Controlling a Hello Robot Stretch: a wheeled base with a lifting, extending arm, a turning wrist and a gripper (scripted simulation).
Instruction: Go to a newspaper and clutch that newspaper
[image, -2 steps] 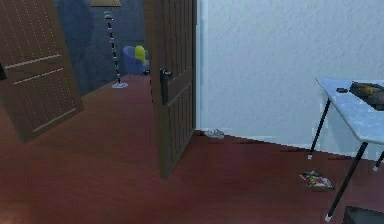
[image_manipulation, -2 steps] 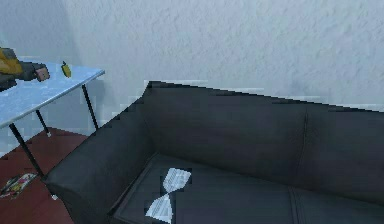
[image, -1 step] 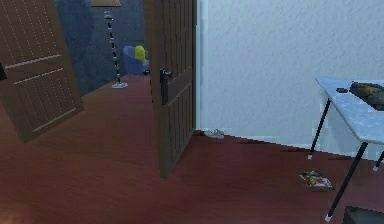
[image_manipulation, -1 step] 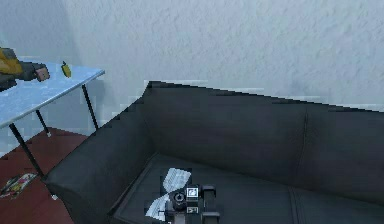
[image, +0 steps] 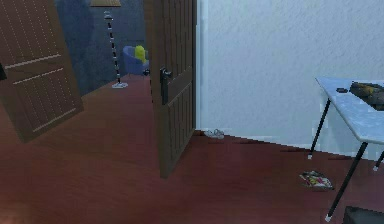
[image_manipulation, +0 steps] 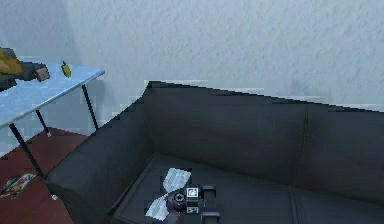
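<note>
A pale grey and white folded paper, which looks like a newspaper (image_manipulation: 177, 178), lies on the seat of a dark sofa (image_manipulation: 250, 130) in the arm side view. My gripper (image_manipulation: 176, 199) is low in that view, its dark body and fingers right at the paper, beside the two white marked squares (image_manipulation: 200, 192). The paper rests on the seat at and behind the fingers, so I cannot tell whether the gripper holds anything, nor whether it touches the paper.
A light blue table (image_manipulation: 60, 85) on thin dark legs stands left of the sofa with small things on top. A colourful flat thing (image: 317, 180) lies on the red-brown floor under it. In the forward view an open brown door (image: 172, 80) stands ahead, with a floor lamp (image: 113, 50) beyond.
</note>
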